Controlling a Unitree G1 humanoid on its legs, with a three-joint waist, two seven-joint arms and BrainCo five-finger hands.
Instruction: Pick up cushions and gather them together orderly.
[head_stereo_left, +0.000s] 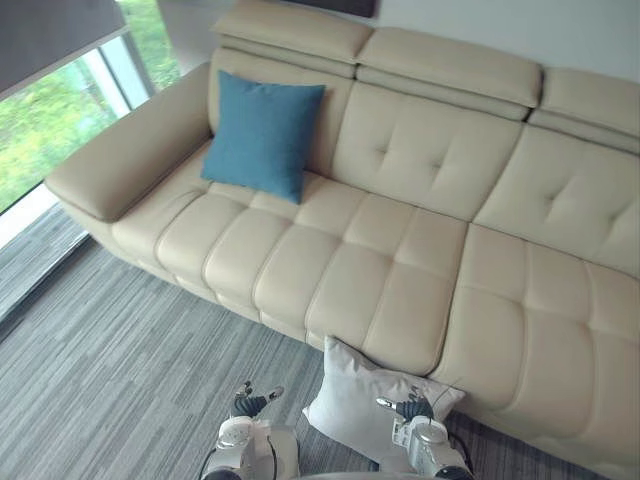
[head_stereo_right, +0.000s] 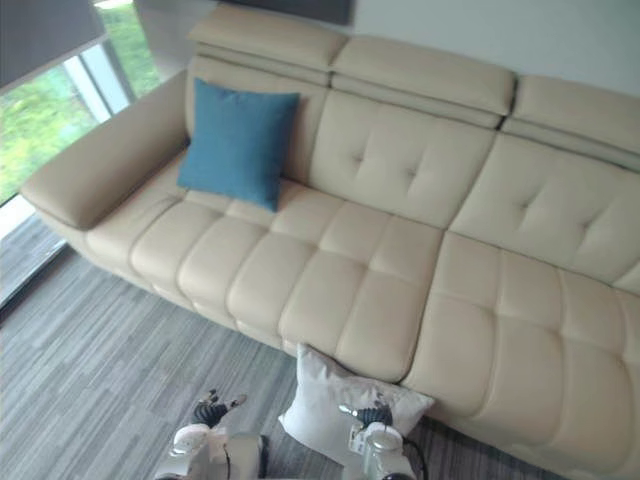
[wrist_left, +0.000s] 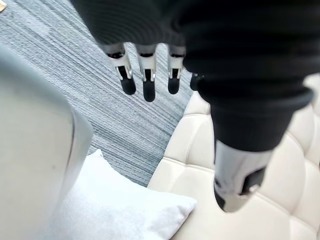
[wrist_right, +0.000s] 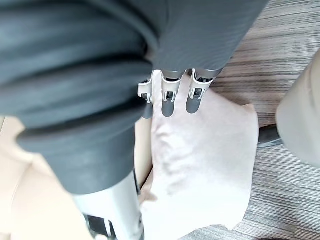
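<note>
A white cushion (head_stereo_left: 355, 405) lies on the grey carpet, leaning against the front of the sofa. My right hand (head_stereo_left: 410, 408) is over its right upper part, open, with the fingers (wrist_right: 169, 100) straight above the fabric (wrist_right: 205, 160) and the thumb at the cushion's edge beside the sofa. My left hand (head_stereo_left: 250, 403) hovers over the carpet just left of the cushion, open and holding nothing; its fingers (wrist_left: 147, 75) are straight, and the carpet lies below them. A blue cushion (head_stereo_left: 262, 135) stands against the backrest on the sofa's left seat.
The long cream leather sofa (head_stereo_left: 400, 260) spans the view, with its left armrest (head_stereo_left: 130, 150) near a window (head_stereo_left: 60, 110). Grey striped carpet (head_stereo_left: 100, 380) covers the floor in front of it.
</note>
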